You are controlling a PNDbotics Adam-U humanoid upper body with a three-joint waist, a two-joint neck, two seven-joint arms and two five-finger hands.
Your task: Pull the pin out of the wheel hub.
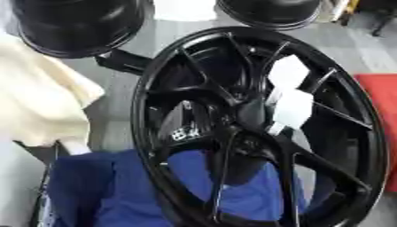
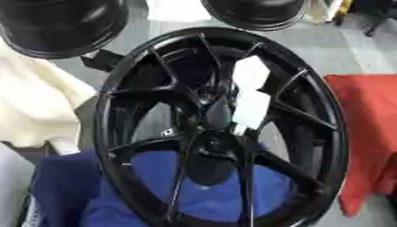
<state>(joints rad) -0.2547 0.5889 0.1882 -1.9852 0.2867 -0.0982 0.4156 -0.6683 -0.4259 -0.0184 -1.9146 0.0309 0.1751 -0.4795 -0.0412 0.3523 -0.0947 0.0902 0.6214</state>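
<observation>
Wheel hub (image 1: 252,115) sits mid-frame: the centre of a black spoked wheel (image 1: 155,146) tilted up on its rim. The pin can't be made out as such. What shows at the hub is a white blocky shape (image 1: 291,95) running from about 1 o'clock of the hub down to its centre, narrow lower end touching the hub. It could be the pin's handle or a white-covered robot hand; can't tell which.

No black-and-silver robot hand is visible in either view, so grasp state is unknown, neither clenched nor released can be claimed.

Judged step: get hold at the hub and draw the pin out. To do it well:
- grip close to the hub, not at the far white end
- pull straight along the pin's axis, no sideways lever against the spokes
- watch that the wheel doesn't roll or tip, since it stands tilted

Outward: blue cloth (image 1: 116,190) under the wheel at 6–7 o'clock, cream cloth (image 1: 39,102) at 9 o'clock, red sheet (image 2: 368,133) at 3 o'clock, two more black wheels at 11 o'clock (image 1: 74,24) and 12 o'clock (image 1: 267,11).
</observation>
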